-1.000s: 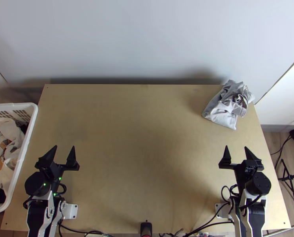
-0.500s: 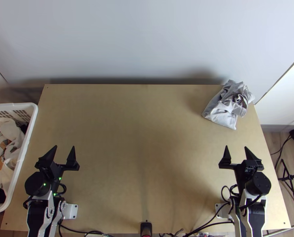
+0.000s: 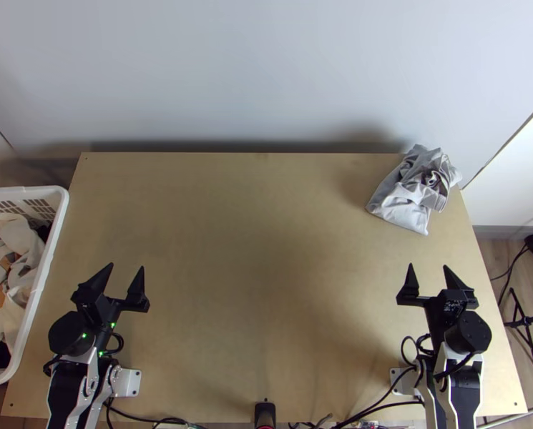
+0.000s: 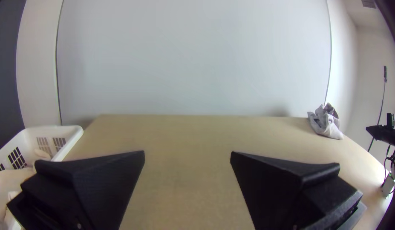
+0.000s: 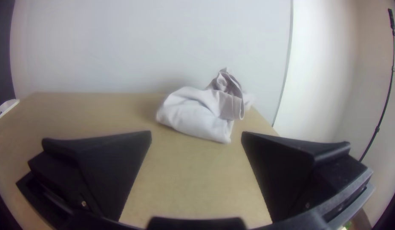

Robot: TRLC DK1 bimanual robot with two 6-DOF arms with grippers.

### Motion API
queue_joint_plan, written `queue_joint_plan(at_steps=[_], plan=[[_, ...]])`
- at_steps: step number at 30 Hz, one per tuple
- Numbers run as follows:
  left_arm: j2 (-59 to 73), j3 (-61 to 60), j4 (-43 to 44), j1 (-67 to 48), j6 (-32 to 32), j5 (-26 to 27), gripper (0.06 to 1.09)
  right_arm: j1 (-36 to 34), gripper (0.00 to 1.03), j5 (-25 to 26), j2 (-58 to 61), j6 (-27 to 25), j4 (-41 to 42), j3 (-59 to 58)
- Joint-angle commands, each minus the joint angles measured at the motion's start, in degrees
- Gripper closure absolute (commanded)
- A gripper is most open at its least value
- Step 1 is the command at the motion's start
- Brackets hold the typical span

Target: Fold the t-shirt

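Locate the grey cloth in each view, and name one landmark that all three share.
Top view: grey cloth at upper right, by the table's far right corner.
Left wrist view: small, near that corner.
Right wrist view: larger, beyond the right gripper's opening.
Shared landmark: the table.

Looks like robotics lab: 2 mounted arms [image 3: 466,390], wooden table [image 3: 266,250], cables [image 3: 398,404], tripod [image 3: 522,322] on floor.

A white basket [image 3: 23,191] with slotted sides stood just beside the left edge of the wooden table [image 3: 252,250], holding rumpled clothes [image 3: 24,250], while a pale wall [image 3: 266,71] rose behind and a black tripod [image 3: 526,327] stood off to the right.
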Motion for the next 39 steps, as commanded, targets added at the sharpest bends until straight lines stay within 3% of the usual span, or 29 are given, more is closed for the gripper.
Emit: queue_joint_plan(at_steps=[1, 28, 33, 39], plan=[[0.0, 0.0, 0.0, -0.8, -0.2, 0.1, 0.11, 0.0, 0.05, 0.0, 0.0, 0.0, 0.0, 0.0], [0.3, 0.0, -0.1, -6.2, -2.7, 0.1, 0.11, 1.2, 0.05, 0.0, -0.2, 0.0, 0.3, 0.1], [0.0, 0.0, -0.1, -6.7, -2.7, 0.1, 0.11, 5.5, 0.05, 0.0, -0.1, 0.7, 0.4, 0.1], [1.6, 0.0, 0.0, -9.2, -2.0, 0.2, 0.11, 5.3, 0.05, 0.0, -0.1, 2.6, 0.3, 0.0]])
